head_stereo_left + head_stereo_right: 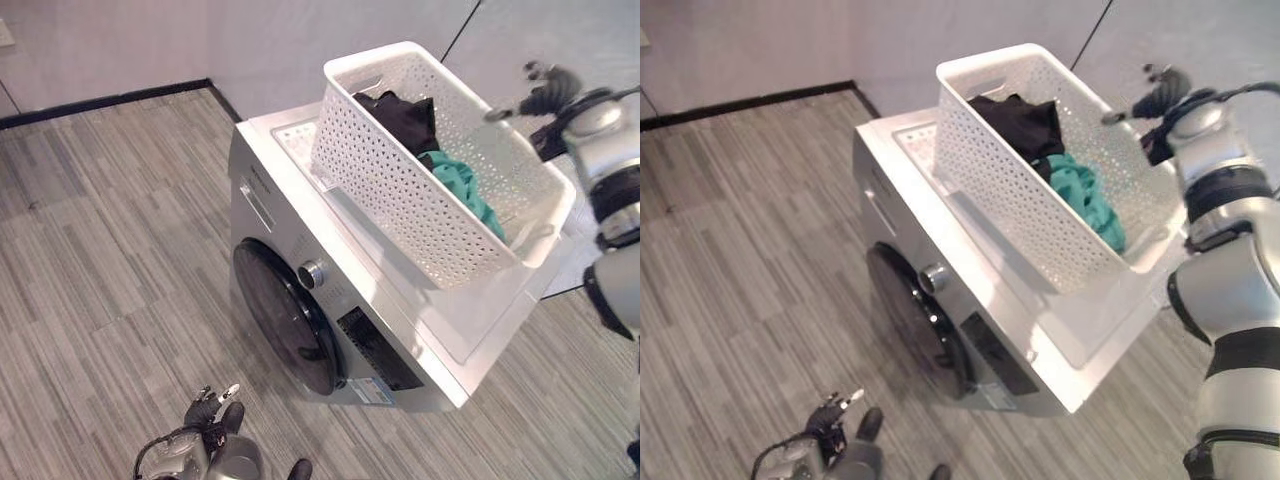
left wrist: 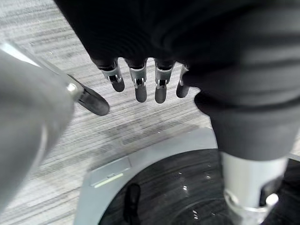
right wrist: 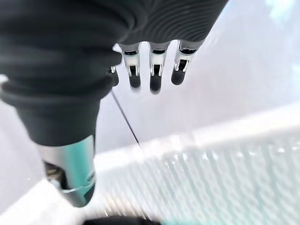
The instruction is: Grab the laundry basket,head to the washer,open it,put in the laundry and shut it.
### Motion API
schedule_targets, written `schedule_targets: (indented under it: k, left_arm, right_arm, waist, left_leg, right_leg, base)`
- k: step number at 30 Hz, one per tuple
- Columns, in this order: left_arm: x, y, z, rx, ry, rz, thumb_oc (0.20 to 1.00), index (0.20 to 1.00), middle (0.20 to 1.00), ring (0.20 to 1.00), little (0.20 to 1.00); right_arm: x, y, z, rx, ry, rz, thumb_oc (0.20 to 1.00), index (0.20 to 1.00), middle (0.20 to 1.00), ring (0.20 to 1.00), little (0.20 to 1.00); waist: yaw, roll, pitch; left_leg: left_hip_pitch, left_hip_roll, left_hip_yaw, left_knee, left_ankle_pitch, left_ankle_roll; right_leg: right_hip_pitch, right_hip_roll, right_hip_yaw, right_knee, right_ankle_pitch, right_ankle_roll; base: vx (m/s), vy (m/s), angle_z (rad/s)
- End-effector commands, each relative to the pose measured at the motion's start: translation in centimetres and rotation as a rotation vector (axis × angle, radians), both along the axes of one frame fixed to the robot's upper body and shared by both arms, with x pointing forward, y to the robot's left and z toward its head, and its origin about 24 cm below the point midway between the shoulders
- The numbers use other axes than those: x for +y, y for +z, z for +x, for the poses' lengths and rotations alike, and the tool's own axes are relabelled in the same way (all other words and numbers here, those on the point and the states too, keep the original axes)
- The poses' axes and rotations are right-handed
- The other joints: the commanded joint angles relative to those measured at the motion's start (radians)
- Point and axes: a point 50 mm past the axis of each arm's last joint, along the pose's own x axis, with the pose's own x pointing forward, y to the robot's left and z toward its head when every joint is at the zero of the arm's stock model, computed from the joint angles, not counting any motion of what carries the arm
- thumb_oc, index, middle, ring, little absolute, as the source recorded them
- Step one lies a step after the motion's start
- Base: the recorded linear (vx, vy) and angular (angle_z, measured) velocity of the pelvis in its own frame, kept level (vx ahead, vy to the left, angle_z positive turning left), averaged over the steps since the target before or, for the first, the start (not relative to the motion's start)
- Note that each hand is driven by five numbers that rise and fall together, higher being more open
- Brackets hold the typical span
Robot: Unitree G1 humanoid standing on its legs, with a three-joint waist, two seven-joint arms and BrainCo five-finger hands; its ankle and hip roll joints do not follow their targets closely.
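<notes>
Basket (image 1: 440, 190) on washer (image 1: 330, 300), clothes half-hidden | both hands spread, empty

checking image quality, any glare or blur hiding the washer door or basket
Left wrist view: small glints on the dark washer door, nothing hidden. Right wrist view: laundry basket blurred and washed pale, holes barely readable. Left eye view: basket and door evenly lit and clear.
</notes>
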Motion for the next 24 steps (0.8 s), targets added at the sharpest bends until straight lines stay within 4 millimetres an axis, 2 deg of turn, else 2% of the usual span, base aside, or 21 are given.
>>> schedule_targets:
  k: [1,5,6,7,8,9,10,11,12,13,15,16,18,19,20,23,24]
  left_arm:
    - [0.4,0.1,-0.2,-0.023,-0.01,0.025,1.0,1.0,1.0,1.0,1.0]
    - [0.4,0.1,-0.1,-0.023,-0.011,0.024,1.0,1.0,1.0,1.0,1.0]
    - [0.9,-0.2,-1.0,-0.01,0.06,0.03,1.0,1.0,1.0,1.0,1.0]
    - [0.7,-0.4,-1.3,-0.003,0.08,0.02,1.0,1.0,1.0,1.0,1.0]
    - [-0.2,-0.9,-2.0,0.005,0.129,-0.021,1.0,1.0,1.0,1.0,1.0]
    - [0.3,-0.8,-2.2,0.009,0.126,-0.004,1.0,1.0,1.0,1.0,1.0]
    - [-0.1,-0.9,-2.4,0.009,0.147,-0.021,1.0,1.0,1.0,1.0,1.0]
    - [-0.4,-1.1,-2.8,0.008,0.176,-0.039,1.0,1.0,1.0,1.0,1.0]
    - [-0.2,-1.0,-2.8,0.01,0.17,-0.03,1.0,1.0,1.0,1.0,1.0]
    - [-0.1,-0.9,-2.7,-0.003,0.182,-0.027,1.0,1.0,1.0,1.0,1.0]
    - [0.1,-0.7,-2.8,-0.023,0.217,-0.036,1.0,1.0,1.0,1.0,1.0]
    - [0.7,-0.4,-2.9,-0.048,0.262,-0.038,1.0,1.0,1.0,1.0,1.0]
    - [0.8,-0.4,-2.9,-0.047,0.255,-0.033,1.0,1.0,1.0,1.0,1.0]
    - [2.3,-0.1,-3.6,-0.047,0.3,-0.007,1.0,1.0,1.0,1.0,1.0]
    - [2.4,-0.1,-3.6,-0.046,0.295,-0.004,1.0,1.0,1.0,1.0,1.0]
    - [2.7,-0.1,-3.9,-0.036,0.282,0.009,1.0,1.0,1.0,1.0,1.0]
    - [3.0,0.1,-4.2,-0.046,0.29,0.018,1.0,1.0,1.0,1.0,1.0]
  right_arm:
    - [-4.5,7.6,-5.1,-0.299,-0.098,0.071,1.0,1.0,1.0,1.0,1.0]
    - [-4.5,7.6,-5.1,-0.299,-0.097,0.071,1.0,1.0,1.0,1.0,1.0]
    - [-6.1,9.7,-7.8,-0.479,-0.082,0.122,1.0,1.0,1.0,1.0,1.0]
    - [-5.0,10.7,-8.2,-0.547,-0.01,0.097,1.0,1.0,1.0,1.0,1.0]
    - [-2.8,10.2,-10.0,-0.683,0.085,-0.038,1.0,1.0,1.0,1.0,1.0]
    - [-3.2,9.4,-10.0,-0.679,0.075,-0.024,1.0,1.0,1.0,1.0,1.0]
    - [-2.7,7.5,-10.6,-0.692,0.098,-0.067,1.0,1.0,1.0,1.0,1.0]
    - [-2.0,4.7,-11.2,-0.693,0.116,-0.121,1.0,1.0,1.0,1.0,1.0]
    - [-2.3,4.2,-11.4,-0.69,0.107,-0.116,1.0,1.0,1.0,1.0,1.0]
    - [-2.4,2.5,-11.8,-0.671,0.088,-0.136,1.0,1.0,1.0,1.0,1.0]
    - [-2.6,-1.7,-11.9,-0.562,0.054,-0.173,1.0,1.0,1.0,1.0,1.0]
    - [-3.1,-5.1,-12.7,-0.47,-0.005,-0.221,1.0,1.0,1.0,1.0,1.0]
    - [-3.3,-5.3,-13.1,-0.467,-0.013,-0.219,1.0,1.0,1.0,1.0,1.0]
    - [-4.6,-8.8,-14.9,-0.353,-0.129,-0.306,1.0,1.0,1.0,1.0,1.0]
    - [-4.7,-8.9,-15.1,-0.351,-0.134,-0.305,1.0,1.0,1.0,1.0,1.0]
    - [-5.7,-13.6,-16.5,-0.193,-0.209,-0.292,1.0,1.0,1.0,1.0,1.0]
    - [-6.2,-17.8,-17.8,-0.03,-0.246,-0.255,1.0,1.0,1.0,1.0,1.0]
  waist:
    - [-0.013,0.006,-0.059]
    - [-0.012,0.007,-0.058]
    - [-0.063,0.032,-0.08]
    - [-0.084,0.043,-0.087]
    - [-0.156,0.099,-0.103]
    - [-0.149,0.085,-0.106]
    - [-0.175,0.11,-0.107]
    - [-0.216,0.145,-0.105]
    - [-0.206,0.139,-0.105]
    - [-0.209,0.148,-0.099]
    - [-0.23,0.169,-0.085]
    - [-0.253,0.189,-0.07]
    - [-0.241,0.184,-0.074]
    - [-0.263,0.207,-0.059]
    - [-0.257,0.203,-0.062]
    - [-0.261,0.214,-0.064]
    - [-0.259,0.214,-0.062]
  left_leg:
    - [0.1,0.038,-0.02,-0.011,-0.111,0.011]
    - [0.101,0.038,-0.019,-0.012,-0.111,0.011]
    - [0.125,0.045,0.01,-0.026,-0.114,0.009]
    - [0.128,0.043,0.022,-0.029,-0.112,0.011]
    - [0.141,0.041,0.067,-0.026,-0.119,0.02]
    - [0.148,0.044,0.068,-0.028,-0.126,0.018]
    - [0.154,0.043,0.085,-0.019,-0.134,0.024]
    - [0.158,0.039,0.12,-0.005,-0.139,0.034]
    - [0.164,0.042,0.122,-0.006,-0.147,0.033]
    - [0.171,0.04,0.149,0.001,-0.154,0.039]
    - [0.181,0.044,0.202,0.011,-0.164,0.048]
    - [0.181,0.053,0.243,0.027,-0.178,0.054]
    - [0.176,0.052,0.249,0.027,-0.173,0.053]
    - [0.167,0.06,0.265,0.059,-0.191,0.064]
    - [0.161,0.059,0.266,0.06,-0.186,0.064]
    - [0.155,0.059,0.263,0.071,-0.192,0.065]
    - [0.16,0.063,0.275,0.065,-0.18,0.055]
  right_leg:
    - [-0.02,-0.045,0.031,0.107,0.089,0.066]
    - [-0.02,-0.045,0.032,0.106,0.089,0.066]
    - [-0.023,-0.049,0.062,0.101,0.099,0.071]
    - [-0.03,-0.051,0.076,0.099,0.103,0.071]
    - [-0.049,-0.061,0.122,0.101,0.108,0.07]
    - [-0.044,-0.058,0.123,0.102,0.102,0.07]
    - [-0.052,-0.059,0.148,0.104,0.098,0.069]
    - [-0.072,-0.062,0.194,0.099,0.101,0.067]
    - [-0.068,-0.06,0.196,0.1,0.096,0.068]
    - [-0.079,-0.062,0.228,0.095,0.104,0.071]
    - [-0.108,-0.066,0.293,0.085,0.14,0.081]
    - [-0.129,-0.07,0.333,0.087,0.159,0.093]
    - [-0.138,-0.07,0.34,0.087,0.164,0.093]
    - [-0.141,-0.079,0.317,0.141,0.127,0.085]
    - [-0.147,-0.081,0.318,0.143,0.129,0.084]
    - [-0.133,-0.093,0.26,0.194,0.059,0.079]
    - [-0.13,-0.1,0.243,0.183,0.059,0.078]
  base:
    - [0.01,0.008,-0.15]
    - [0.0,0.016,-0.08]
    - [-0.01,0.083,-0.18]
    - [-0.04,0.178,-0.11]
    - [-0.02,0.12,0.02]
    - [-0.02,0.131,-0.24]
    - [-0.07,0.089,-0.51]
    - [-0.06,0.093,-0.66]
    - [-0.1,0.087,-1.16]
    - [-0.06,0.042,-1.16]
    - [-0.18,0.014,-1.58]
    - [-0.17,-0.028,-1.64]
    - [-0.1,-0.056,-1.36]
    - [-0.09,-0.08,-1.03]
    - [-0.1,-0.116,-0.51]
    - [-0.04,-0.125,-0.02]
    - [-0.04,-0.181,0.03]
